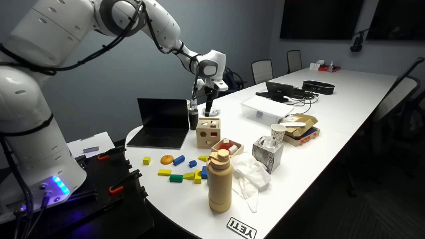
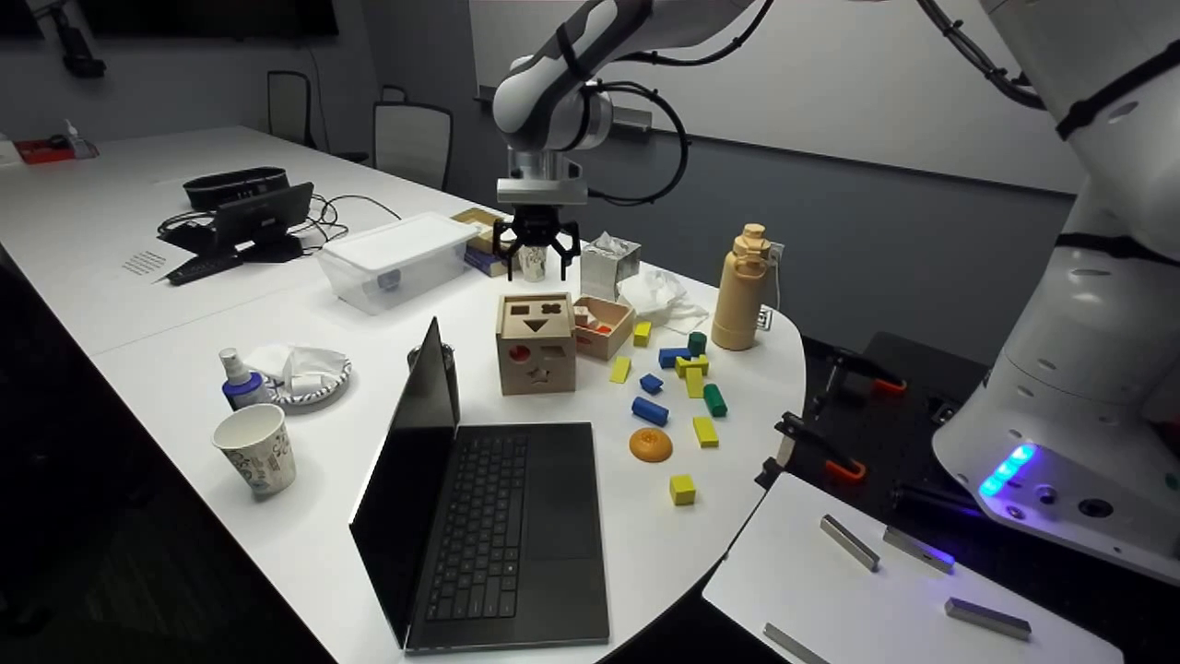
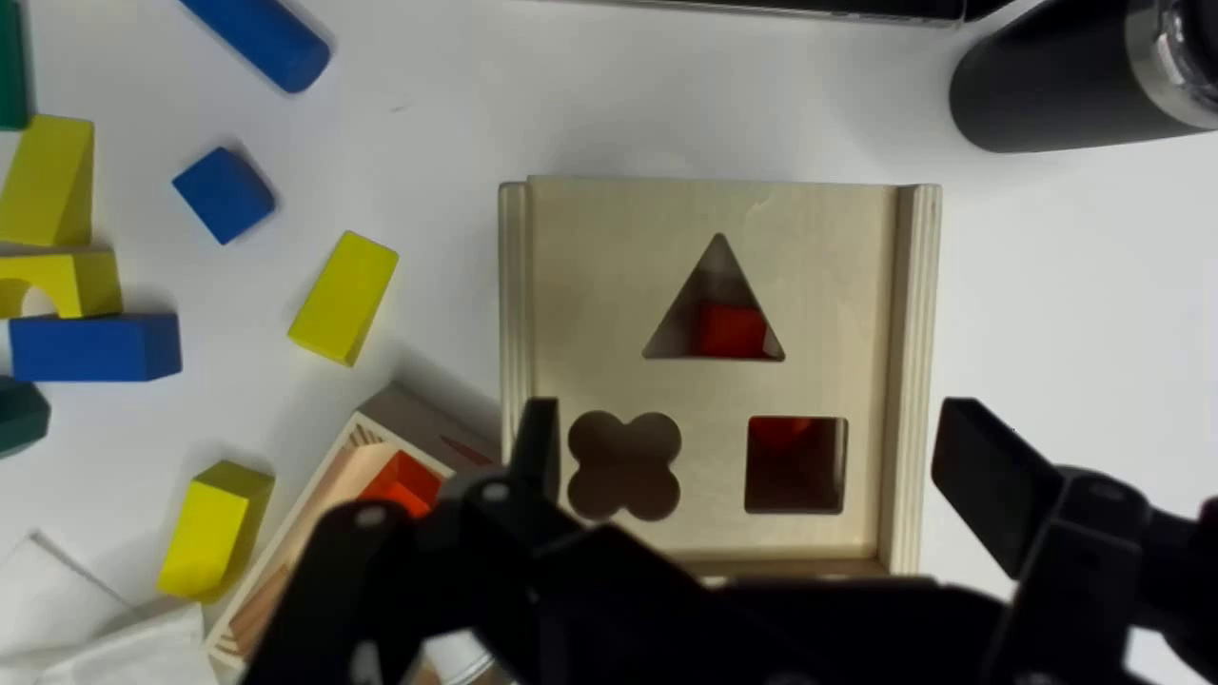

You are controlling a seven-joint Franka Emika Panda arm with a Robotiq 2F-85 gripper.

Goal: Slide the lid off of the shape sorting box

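The shape sorting box is a pale wooden cube standing upright on the table, also seen in an exterior view. Its lid is a flat pale panel with triangle, four-lobed and square holes. It lies in the box top between two raised side rims; red blocks show through the holes. My gripper is open and empty, pointing down above the box, apart from it. In the wrist view my fingers span much of the lid's width, one over the left rim, one beyond the right rim. The gripper's body hides the box's lower part there.
A small open wooden tray with red pieces stands beside the box. A dark tumbler and an open laptop are close by. Loose coloured blocks, a tan bottle and a tissue box are also on the table.
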